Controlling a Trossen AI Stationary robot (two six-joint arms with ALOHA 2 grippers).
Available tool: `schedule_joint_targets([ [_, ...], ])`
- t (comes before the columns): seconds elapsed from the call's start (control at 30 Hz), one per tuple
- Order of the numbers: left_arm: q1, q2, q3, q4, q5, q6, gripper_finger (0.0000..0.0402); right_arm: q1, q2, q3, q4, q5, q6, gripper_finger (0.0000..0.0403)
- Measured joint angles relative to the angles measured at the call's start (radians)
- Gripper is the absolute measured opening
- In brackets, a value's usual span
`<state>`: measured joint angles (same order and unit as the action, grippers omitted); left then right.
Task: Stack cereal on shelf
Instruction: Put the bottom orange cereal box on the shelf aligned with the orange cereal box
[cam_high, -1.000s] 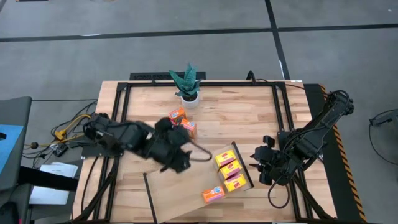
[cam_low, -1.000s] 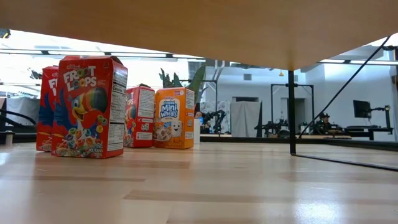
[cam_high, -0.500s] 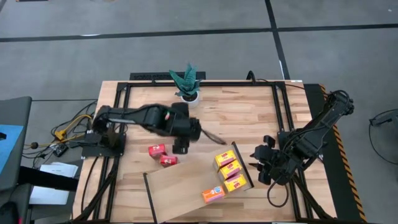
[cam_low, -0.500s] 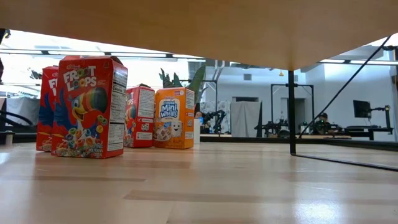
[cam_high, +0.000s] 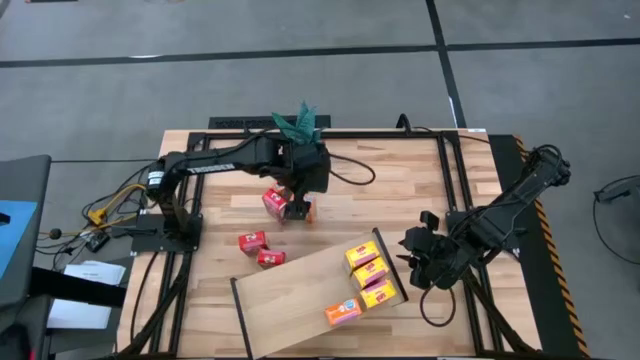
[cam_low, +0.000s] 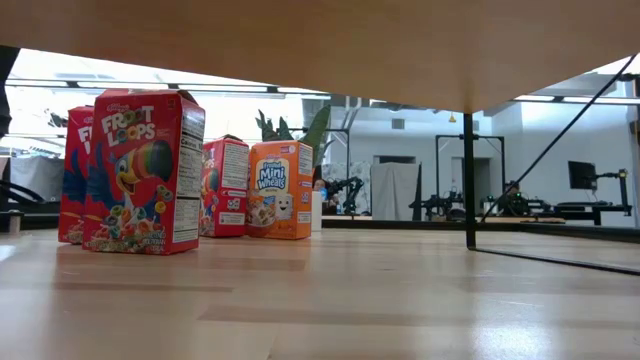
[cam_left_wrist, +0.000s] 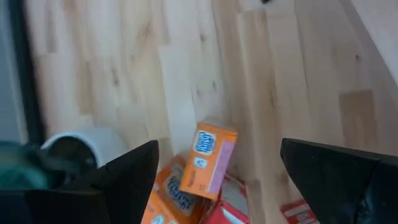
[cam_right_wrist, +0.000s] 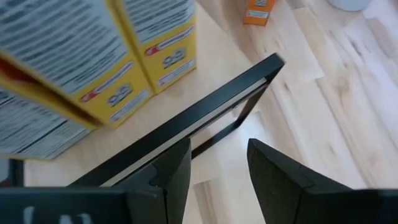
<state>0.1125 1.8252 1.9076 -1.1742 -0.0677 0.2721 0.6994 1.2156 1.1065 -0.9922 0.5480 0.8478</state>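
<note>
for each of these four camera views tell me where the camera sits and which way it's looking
High view: above the table, facing straight down; both arms show.
Low view: at tabletop height under the shelf, facing standing cereal boxes; no arm clearly shows.
Left wrist view: on the left arm, facing down at an orange box; its fingers show.
Right wrist view: on the right arm, facing the shelf's rail; its fingers show.
Shared: the shelf, in the high and low views.

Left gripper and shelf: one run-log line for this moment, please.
left gripper: open over boxes by plant | right gripper: open beside shelf rail | shelf: three yellow boxes, one orange box
</note>
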Motion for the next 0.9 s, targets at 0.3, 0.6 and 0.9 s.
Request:
schedule_joint_targets([
  [0.3, 0.031, 0.003, -0.165, 0.112, 0.037, 0.060, 0.0327, -0.052, 0.000, 0.000, -0.003, 0.000, -0.063, 0.0178],
  [0.6, 0.047, 0.004, -0.309, 0.222, 0.040, 0.075, 0.0327, -0.088, 0.000, 0.000, -0.003, -0.002, -0.090, 0.0187],
  [0.9, 0.058, 0.004, -0.376, 0.283, 0.037, 0.106, 0.0327, -0.094, 0.000, 0.000, -0.002, -0.019, -0.097, 0.0184],
])
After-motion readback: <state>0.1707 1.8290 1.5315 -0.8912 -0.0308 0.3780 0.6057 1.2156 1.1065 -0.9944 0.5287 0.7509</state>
